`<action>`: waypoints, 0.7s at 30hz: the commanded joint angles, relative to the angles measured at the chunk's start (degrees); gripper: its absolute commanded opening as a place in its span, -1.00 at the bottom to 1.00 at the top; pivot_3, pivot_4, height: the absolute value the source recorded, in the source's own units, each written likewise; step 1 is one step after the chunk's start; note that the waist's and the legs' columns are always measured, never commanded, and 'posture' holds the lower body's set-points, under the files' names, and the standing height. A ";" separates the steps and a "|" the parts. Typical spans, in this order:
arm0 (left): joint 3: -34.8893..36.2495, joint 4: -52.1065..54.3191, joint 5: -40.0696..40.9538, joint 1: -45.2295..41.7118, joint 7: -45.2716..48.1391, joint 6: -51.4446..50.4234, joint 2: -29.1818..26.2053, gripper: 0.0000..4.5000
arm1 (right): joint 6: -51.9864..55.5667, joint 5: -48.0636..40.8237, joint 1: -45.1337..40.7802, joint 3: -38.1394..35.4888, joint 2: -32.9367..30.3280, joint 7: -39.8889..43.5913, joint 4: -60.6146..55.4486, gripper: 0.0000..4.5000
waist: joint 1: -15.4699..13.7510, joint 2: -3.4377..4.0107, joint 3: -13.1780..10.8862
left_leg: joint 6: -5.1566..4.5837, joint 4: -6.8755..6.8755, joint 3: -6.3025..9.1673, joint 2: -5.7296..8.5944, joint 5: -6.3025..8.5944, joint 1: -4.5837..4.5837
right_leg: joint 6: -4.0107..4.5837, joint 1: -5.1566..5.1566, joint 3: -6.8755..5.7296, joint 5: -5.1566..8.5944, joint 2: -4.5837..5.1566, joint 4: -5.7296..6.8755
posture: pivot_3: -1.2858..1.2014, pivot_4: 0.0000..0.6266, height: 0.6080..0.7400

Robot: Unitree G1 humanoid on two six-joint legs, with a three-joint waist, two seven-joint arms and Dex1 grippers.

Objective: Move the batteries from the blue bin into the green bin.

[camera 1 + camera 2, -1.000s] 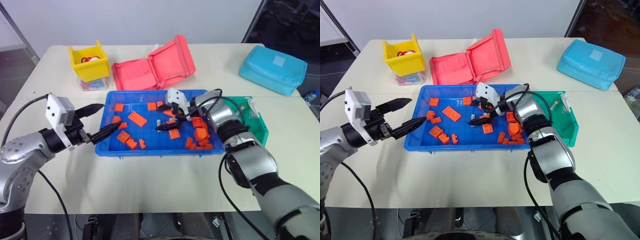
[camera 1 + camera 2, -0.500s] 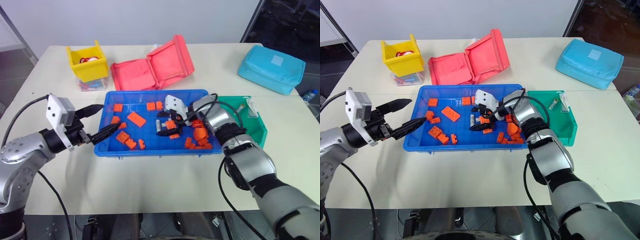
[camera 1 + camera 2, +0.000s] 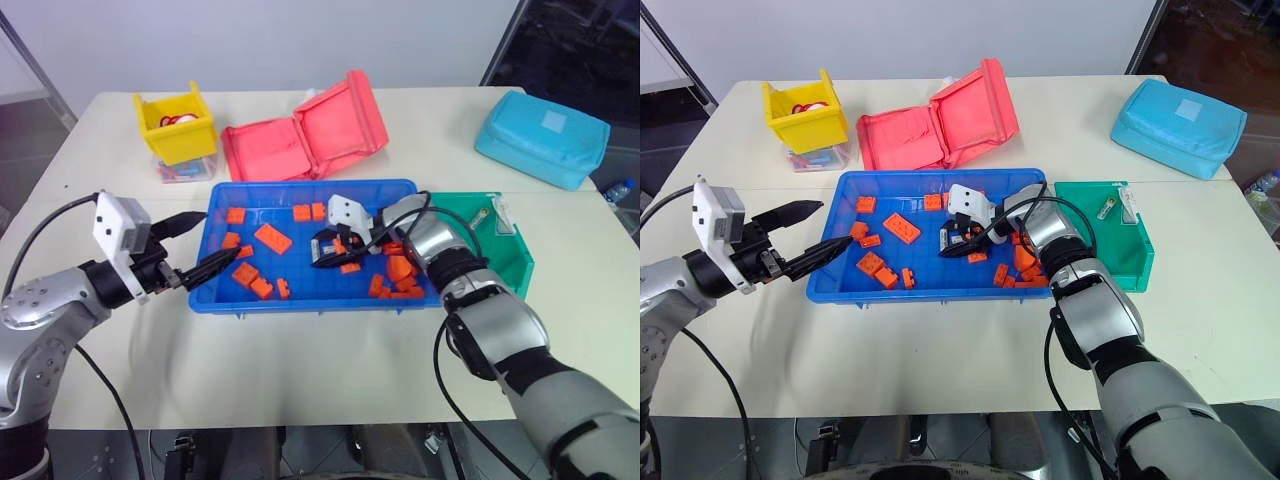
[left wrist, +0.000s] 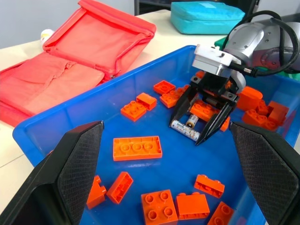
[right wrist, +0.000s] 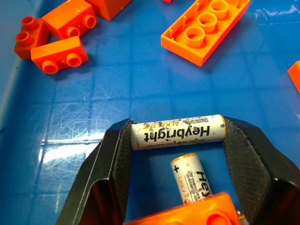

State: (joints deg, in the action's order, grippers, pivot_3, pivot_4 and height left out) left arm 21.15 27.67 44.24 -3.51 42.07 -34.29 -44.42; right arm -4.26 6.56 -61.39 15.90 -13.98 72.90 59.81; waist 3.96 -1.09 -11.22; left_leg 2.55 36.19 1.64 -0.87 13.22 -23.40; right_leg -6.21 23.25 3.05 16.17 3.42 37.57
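The blue bin [image 3: 300,304] lies mid-table, strewn with orange bricks [image 3: 273,238]. My right gripper [image 3: 321,256] reaches down to its floor and is shut on one of the batteries [image 5: 177,132], which lies on the bin floor with a black fingertip [image 5: 117,150] pressing on each end. A second battery [image 5: 190,180] lies just behind it, under an orange brick. The left wrist view shows both batteries [image 4: 185,131] between those fingers. The green bin [image 3: 512,262] stands against the blue bin's right side. My left gripper [image 3: 222,234] hovers open at the blue bin's left wall, holding nothing.
At the back stand a yellow bin [image 3: 178,126], an open red pouch [image 3: 300,138] and a light-blue zipped pouch [image 3: 545,136]. Orange bricks pile up in the blue bin's right end [image 3: 398,272], close to my right wrist.
My right gripper has sunk to the blue bin's floor and its fingers have drawn in from wide open onto a battery's ends. The left arm has stayed still.
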 commanded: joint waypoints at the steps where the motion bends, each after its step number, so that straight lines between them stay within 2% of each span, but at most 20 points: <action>1: 1.22 1.31 -0.28 -0.24 -0.07 1.24 -0.12 1.00 | -0.40 0.47 -1.46 -0.03 0.55 -0.56 0.31 0.00 | 0.00 0.00 0.00 | 0.00 0.00 0.00 0.00 0.00 0.00 | 0.00 0.00 0.00 0.00 0.00 0.00 | 0.03 -0.52 1.00; 14: 0.60 0.92 -0.08 -1.14 0.05 1.08 0.02 1.00 | 4.92 -4.91 -6.42 -4.97 -0.13 -0.13 -6.63 0.00 | -0.02 0.01 -0.01 | 0.00 -0.01 0.02 0.00 0.00 -0.01 | 0.00 0.02 0.00 0.00 0.00 0.00 | 0.03 -0.52 1.00; 19: -1.10 1.87 1.11 -2.15 0.54 0.21 0.62 1.00 | 9.11 -7.36 -7.78 -7.68 -6.55 1.27 -13.14 0.00 | -0.70 0.01 -0.01 | 0.00 -0.01 0.04 0.04 0.00 -0.03 | 0.00 0.01 -0.02 0.00 0.06 0.00 | 0.03 -0.52 1.00; 21: -2.47 2.43 1.23 -2.68 1.53 0.05 0.43 1.00 | 10.78 -7.67 -7.21 -8.61 -11.10 2.17 -16.31 0.00 | -1.06 0.01 -0.01 | 0.00 -0.01 0.02 0.06 0.00 -0.04 | 0.00 0.01 -0.02 0.00 0.10 -0.02 | 0.03 -0.52 1.00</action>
State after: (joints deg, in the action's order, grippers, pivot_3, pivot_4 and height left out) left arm 19.01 27.87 44.50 -5.28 42.79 -34.52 -43.79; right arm 5.55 0.30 -67.40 9.23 -22.68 74.24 47.15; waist 2.90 -1.08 -11.23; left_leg 2.55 36.18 1.64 -0.81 13.22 -23.44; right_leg -6.21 23.25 3.03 16.17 3.52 37.55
